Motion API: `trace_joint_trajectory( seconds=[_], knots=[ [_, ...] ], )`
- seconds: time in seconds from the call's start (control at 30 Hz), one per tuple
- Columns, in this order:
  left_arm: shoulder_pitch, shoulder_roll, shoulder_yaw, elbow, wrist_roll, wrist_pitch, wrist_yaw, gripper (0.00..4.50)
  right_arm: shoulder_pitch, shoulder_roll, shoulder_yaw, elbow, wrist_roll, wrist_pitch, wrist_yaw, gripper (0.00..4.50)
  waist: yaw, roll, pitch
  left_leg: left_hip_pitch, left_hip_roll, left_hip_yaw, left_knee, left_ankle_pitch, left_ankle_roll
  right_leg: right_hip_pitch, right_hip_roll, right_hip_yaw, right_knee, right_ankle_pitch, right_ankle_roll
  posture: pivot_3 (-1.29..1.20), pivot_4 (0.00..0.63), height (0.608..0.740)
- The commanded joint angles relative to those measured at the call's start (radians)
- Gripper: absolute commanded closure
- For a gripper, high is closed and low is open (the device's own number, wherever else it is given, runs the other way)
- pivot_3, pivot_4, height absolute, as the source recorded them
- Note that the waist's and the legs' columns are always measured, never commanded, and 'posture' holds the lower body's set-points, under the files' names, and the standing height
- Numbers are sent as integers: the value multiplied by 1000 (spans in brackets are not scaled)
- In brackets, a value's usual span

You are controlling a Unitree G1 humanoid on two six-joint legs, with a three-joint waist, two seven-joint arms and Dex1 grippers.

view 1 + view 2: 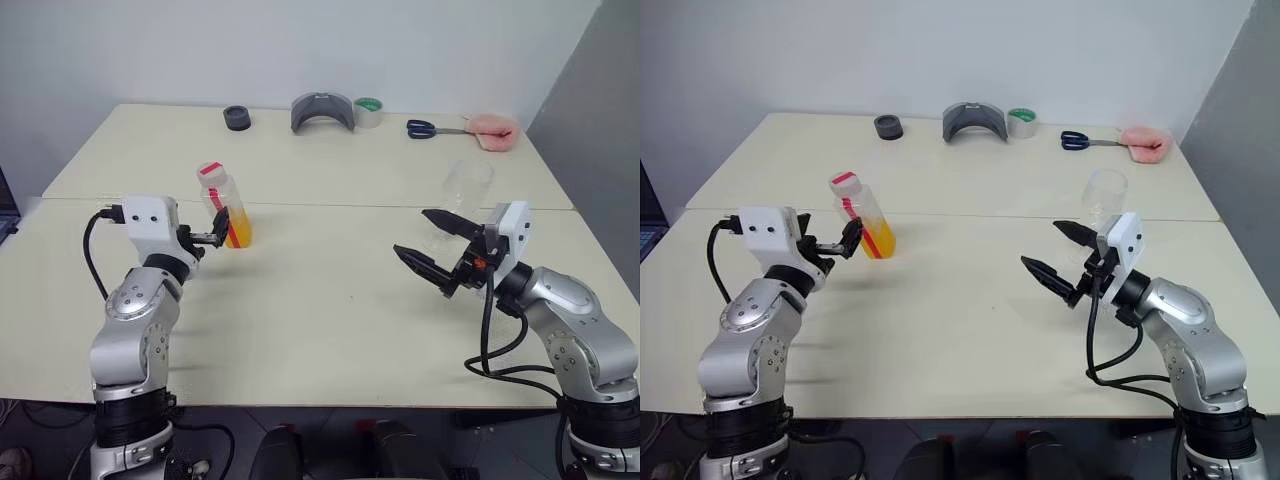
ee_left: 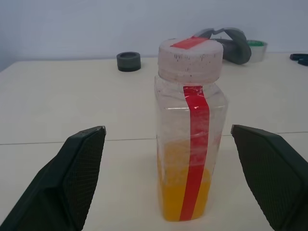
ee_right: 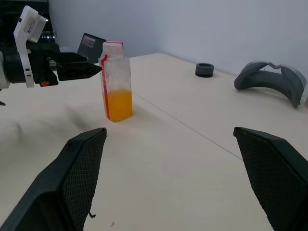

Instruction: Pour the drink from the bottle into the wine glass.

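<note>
head views: left gripper (image 1: 214,238) gapes wide, empty, just short of the bottle (image 1: 226,205), which stands upright left of the table's (image 1: 330,300) middle w/ cap on. risk: a finger nudges it over before closing. right gripper (image 1: 433,247) also wide, empty, by the wine glass (image 1: 462,195) nr the right edge.

left wrist view: the drink (image 2: 185,195) fills only the bottle's bottom third; red stripe faces cam.

right wrist view: bottle stands alone, untouched.
</note>
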Motion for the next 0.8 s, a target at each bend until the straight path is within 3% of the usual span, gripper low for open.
trace_joint_trajectory(
  seconds=[0.03,0.8],
  knots=[
    [-32,10,-10,17,16,-48,-9,11,-4,-3,-4,-27,-5,-29,-6,0,0,0,0,0,0,0,0,0,0,0,0,0,0,0,0,0,150,740],
    [-138,-29,-57,205,31,-181,-14,11,56,-20,-13,-46,-29,-50,-21,0,15,0,0,-6,0,-8,4,0,0,0,0,-9,0,0,0,0,150,740]
  ],
)
